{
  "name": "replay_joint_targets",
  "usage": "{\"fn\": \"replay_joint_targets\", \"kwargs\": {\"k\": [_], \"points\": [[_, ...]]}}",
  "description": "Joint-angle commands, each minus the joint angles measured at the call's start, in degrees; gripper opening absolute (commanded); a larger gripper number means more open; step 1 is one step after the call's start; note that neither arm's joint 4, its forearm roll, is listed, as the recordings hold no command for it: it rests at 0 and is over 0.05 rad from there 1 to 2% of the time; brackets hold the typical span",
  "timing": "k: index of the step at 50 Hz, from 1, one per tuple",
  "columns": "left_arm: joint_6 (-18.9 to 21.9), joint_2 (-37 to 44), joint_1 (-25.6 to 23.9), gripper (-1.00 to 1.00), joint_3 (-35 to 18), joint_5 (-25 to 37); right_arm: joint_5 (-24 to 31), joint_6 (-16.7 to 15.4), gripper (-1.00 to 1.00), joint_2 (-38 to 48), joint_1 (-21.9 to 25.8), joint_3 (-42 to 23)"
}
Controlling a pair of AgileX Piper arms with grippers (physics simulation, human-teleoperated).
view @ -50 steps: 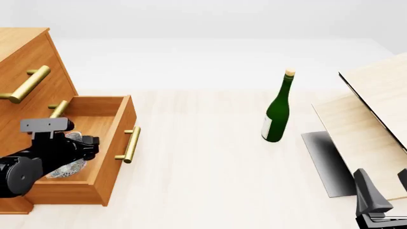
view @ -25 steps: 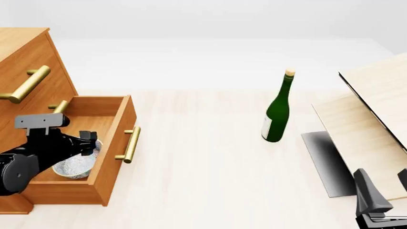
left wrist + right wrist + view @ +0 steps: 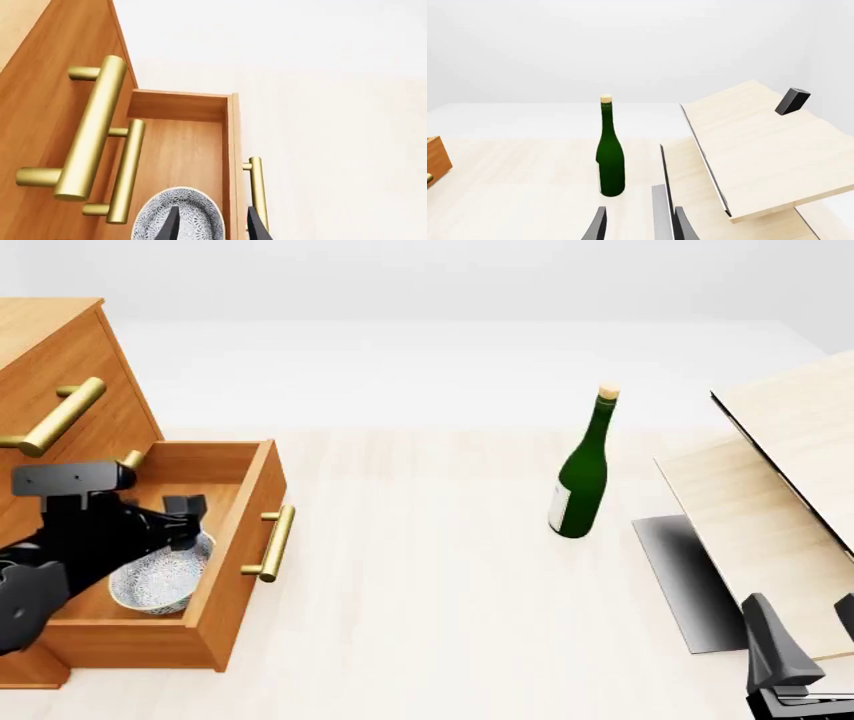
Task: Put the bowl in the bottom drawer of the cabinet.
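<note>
The speckled silver-grey bowl (image 3: 158,582) lies upright on the floor of the bottom drawer (image 3: 254,490), which is pulled out from the orange-brown cabinet (image 3: 67,350). My left gripper (image 3: 184,520) hovers just above the bowl, open and holding nothing. In the left wrist view the bowl (image 3: 175,212) lies below the open left gripper (image 3: 212,220), inside the drawer (image 3: 180,145) and under the cabinet's (image 3: 53,50) brass handles. My right gripper (image 3: 805,655) rests open at the near right corner; in its own view the right gripper (image 3: 639,225) is empty.
A green wine bottle (image 3: 582,475) stands upright right of centre, also in the right wrist view as the bottle (image 3: 610,155). A pale wooden board (image 3: 787,470) slopes on a stand at the right. The drawer's brass handle (image 3: 276,543) sticks out toward the table's middle.
My left gripper let go of the bowl, which settled flat on the drawer floor, and the gripper then rose and drew back a little. The right arm stayed still.
</note>
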Motion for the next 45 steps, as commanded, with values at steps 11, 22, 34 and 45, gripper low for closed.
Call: {"fn": "replay_joint_targets", "kwargs": {"k": [11,22,34,45], "points": [[-1.7,-6.4,-3.5,1.00,-1.5,1.3,0.0,0.0,1.00,0.0,0.0,0.0],[-3.8,-11.9,-6.8,1.00,0.5,-2.6,0.0,0.0,1.00,0.0,0.0,0.0],[-5.5,-15.1,-9.4,1.00,-2.2,-1.7,0.0,0.0,1.00,0.0,0.0,0.0],[-6.0,-13.5,-11.6,1.00,-2.2,-4.6,0.0,0.0,1.00,0.0,0.0,0.0]]}}
